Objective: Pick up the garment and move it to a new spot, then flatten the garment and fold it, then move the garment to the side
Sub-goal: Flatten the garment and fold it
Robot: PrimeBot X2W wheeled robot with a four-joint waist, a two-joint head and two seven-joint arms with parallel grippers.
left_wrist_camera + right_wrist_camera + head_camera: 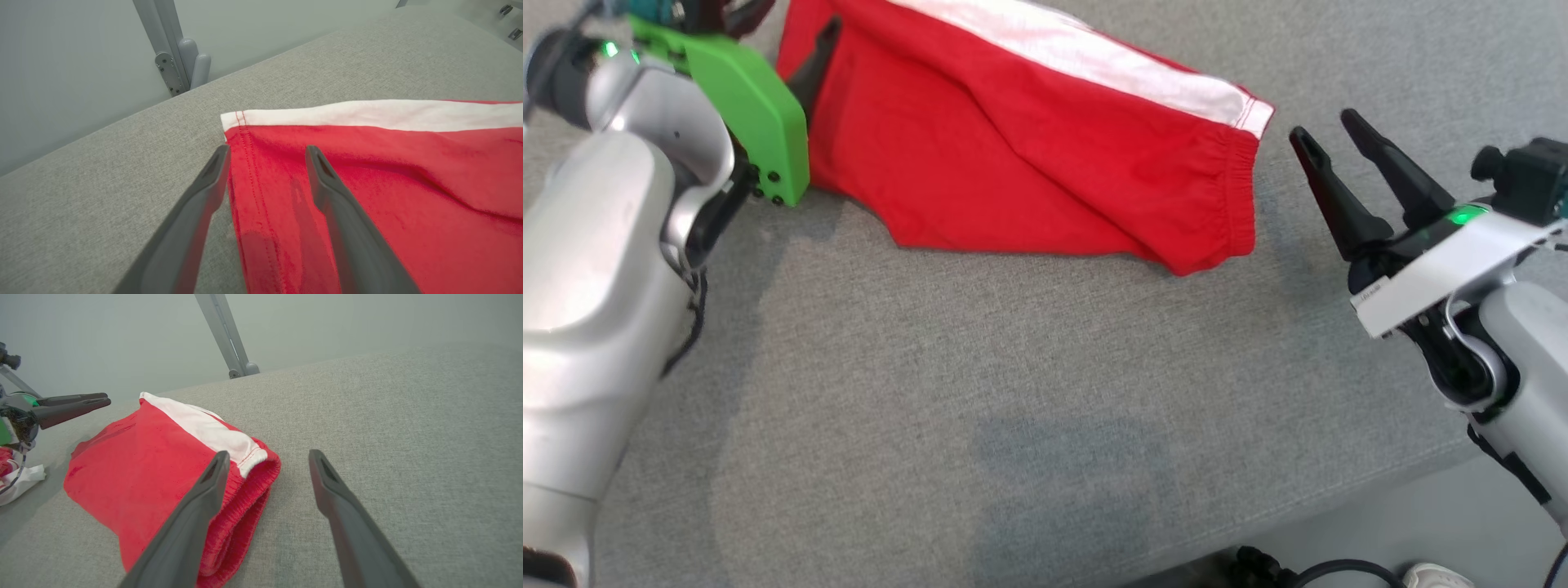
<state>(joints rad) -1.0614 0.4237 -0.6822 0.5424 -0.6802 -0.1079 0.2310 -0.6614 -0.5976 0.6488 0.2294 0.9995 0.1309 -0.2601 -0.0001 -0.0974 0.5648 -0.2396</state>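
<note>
The garment (1013,163) is red with a white band and lies folded on the grey cloth surface (980,392). My left gripper (784,37) hovers at its left end. In the left wrist view the left gripper (267,153) stands open, its fingers straddling the stitched hem of the garment (388,204) with nothing between them. My right gripper (1325,126) is open just right of the elastic waistband, apart from the cloth. In the right wrist view the right gripper (268,454) is empty, with the garment (143,469) at its left finger.
The surface's front edge (1339,498) runs across the lower right, with cables (1307,572) and a white shoe (1437,576) on the floor beyond. A metal post (169,53) stands behind the far edge. More white and red cloth (20,477) lies at the left.
</note>
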